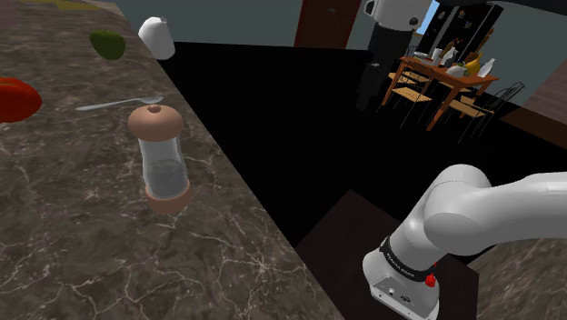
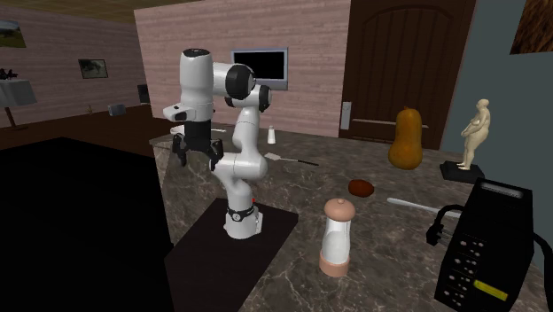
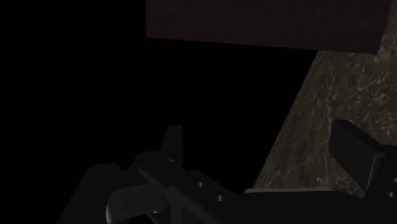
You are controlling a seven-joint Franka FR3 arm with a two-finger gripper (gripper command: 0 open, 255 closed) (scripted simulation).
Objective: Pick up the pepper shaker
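Observation:
The pepper shaker stands upright on the dark marble counter. It has a clear glass body with a pinkish-brown cap and base. In the second exterior view my gripper hangs open from the folded white arm, pointing down above the stand, well away from the shaker toward that view's left. In the wrist view the two black fingers stand wide apart with nothing between them, over the counter's edge and a black area.
On the counter lie a spoon, a green fruit, a red object and a white shaker. The second exterior view adds a butternut squash, a figurine, a black box and the dark stand.

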